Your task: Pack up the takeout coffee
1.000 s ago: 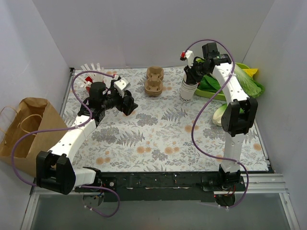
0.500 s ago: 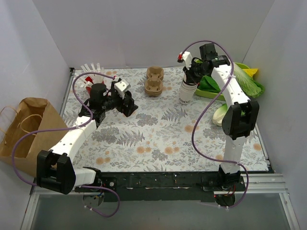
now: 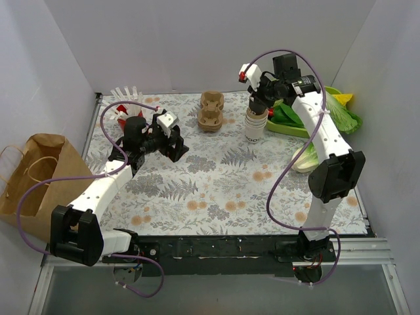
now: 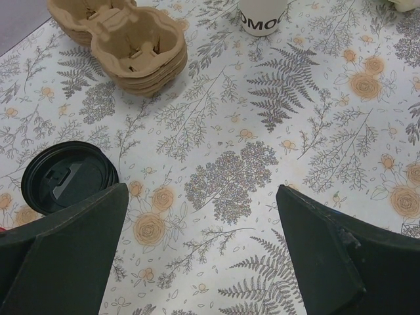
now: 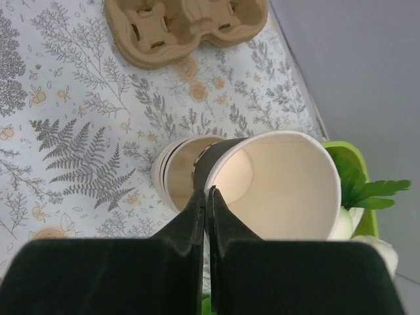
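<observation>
My right gripper [image 5: 207, 197] is shut on the rim of a white paper cup [image 5: 282, 190], open-topped with no lid, tilted and part-way out of a stack of like cups [image 5: 172, 172]. In the top view that gripper [image 3: 258, 107] is above the cup stack [image 3: 254, 128]. A stack of tan pulp carriers [image 3: 210, 110] lies left of it and also shows in the right wrist view [image 5: 184, 26]. My left gripper [image 4: 203, 223] is open and empty well above the cloth. A round black lid [image 4: 69, 177] lies flat by its left finger, with the carriers [image 4: 125, 42] beyond.
A red cup of white straws [image 3: 125, 108] stands at the back left. A brown paper bag [image 3: 39, 177] stands off the table's left edge. A green tray [image 3: 331, 92] with lettuce sits at the back right. White walls close in three sides.
My right gripper has risen and moved left, drawing the top cup up out of the stack. My left gripper has hardly moved.
</observation>
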You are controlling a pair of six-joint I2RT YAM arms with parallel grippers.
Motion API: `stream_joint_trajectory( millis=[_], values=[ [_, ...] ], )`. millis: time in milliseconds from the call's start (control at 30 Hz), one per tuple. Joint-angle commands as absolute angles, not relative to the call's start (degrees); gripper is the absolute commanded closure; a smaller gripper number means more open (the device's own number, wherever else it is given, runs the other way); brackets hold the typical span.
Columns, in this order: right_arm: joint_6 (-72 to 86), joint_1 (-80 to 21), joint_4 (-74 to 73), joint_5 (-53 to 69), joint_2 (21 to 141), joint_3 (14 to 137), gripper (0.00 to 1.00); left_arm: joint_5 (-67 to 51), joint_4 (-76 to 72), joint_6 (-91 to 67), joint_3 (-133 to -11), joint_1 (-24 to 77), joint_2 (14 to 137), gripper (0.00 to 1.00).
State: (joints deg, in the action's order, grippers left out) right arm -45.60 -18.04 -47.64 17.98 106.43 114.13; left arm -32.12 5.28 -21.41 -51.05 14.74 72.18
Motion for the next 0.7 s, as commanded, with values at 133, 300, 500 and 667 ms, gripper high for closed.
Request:
stream_joint_trajectory(
  millis=[133, 300, 500, 667],
  values=[
    [-57.99, -27.31, -53.61, 24.69, 94.17, 113.41, 0.99, -27.26, 2.65, -29.77, -54.21, 14.85, 70.4, 0.02],
    [-71.08, -32.34, -52.31, 28.21, 82.63, 86.03, 0.99, -21.54, 1.76, -38.4, -60.02, 14.85, 73.12, 0.02],
    [-78.83, -33.05, -49.22, 33.47, 80.94, 77.96, 0.99, -16.18, 15.58, -42.36, -72.57, 14.85, 79.6, 0.02],
    [-82.08, -34.36, -51.06, 38.05, 83.41, 76.56, 0.99, -13.54, 25.4, -40.43, -79.2, 15.29, 82.62, 0.02]
  ],
)
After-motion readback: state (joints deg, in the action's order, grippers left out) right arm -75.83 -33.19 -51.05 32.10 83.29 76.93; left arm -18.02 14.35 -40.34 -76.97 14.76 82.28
